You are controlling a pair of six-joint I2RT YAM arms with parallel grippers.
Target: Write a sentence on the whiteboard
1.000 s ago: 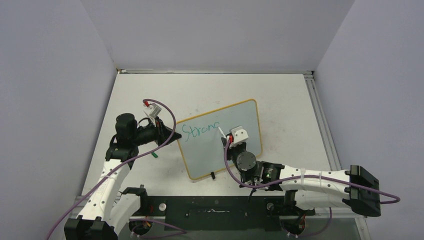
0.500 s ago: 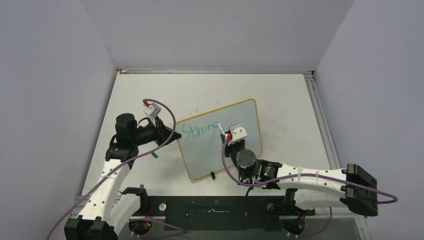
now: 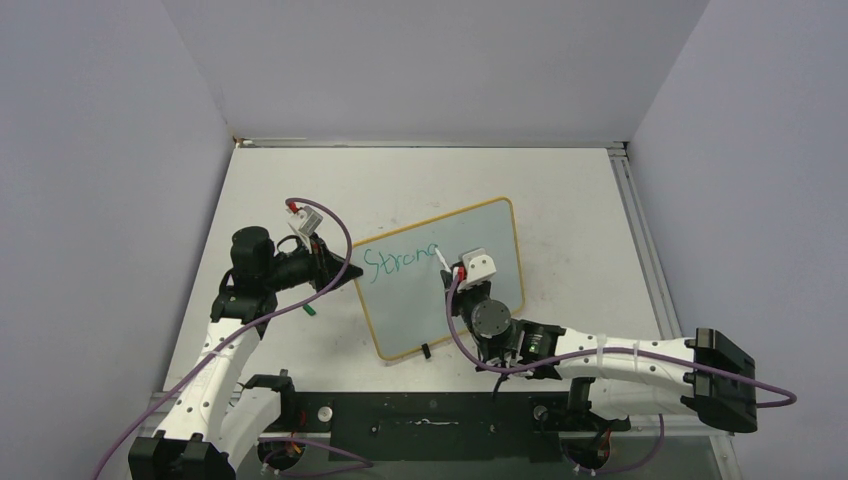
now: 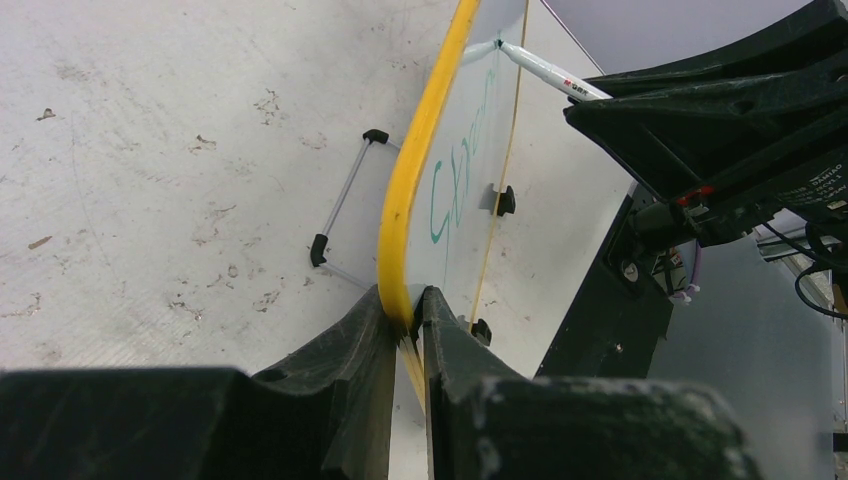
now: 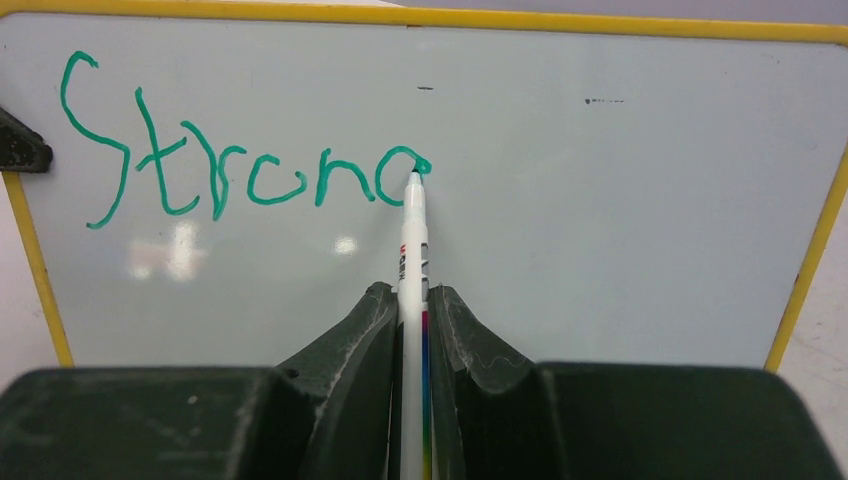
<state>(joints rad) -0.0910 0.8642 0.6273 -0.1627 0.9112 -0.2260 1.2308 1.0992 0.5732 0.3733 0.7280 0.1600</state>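
Observation:
The whiteboard (image 3: 470, 262), pale grey with a yellow frame, stands tilted on the table. My left gripper (image 4: 408, 305) is shut on its yellow left edge (image 4: 420, 170). Green lettering (image 5: 240, 170) reads "Stron" plus a part-formed letter; it also shows in the top view (image 3: 398, 260). My right gripper (image 5: 412, 300) is shut on a white marker (image 5: 413, 240), whose green tip touches the board at the last letter. In the top view the right gripper (image 3: 452, 272) sits in front of the board's middle, the left gripper (image 3: 352, 272) at its left edge.
A small green marker cap (image 3: 309, 310) lies on the table left of the board. A wire stand leg (image 4: 340, 205) shows behind the board. Two black clips (image 4: 503, 200) sit on the board's lower edge. Grey walls enclose the table.
My right gripper has shifted slightly, and the marker has drawn more of the last letter after "Stron". The left arm and the board have not moved.

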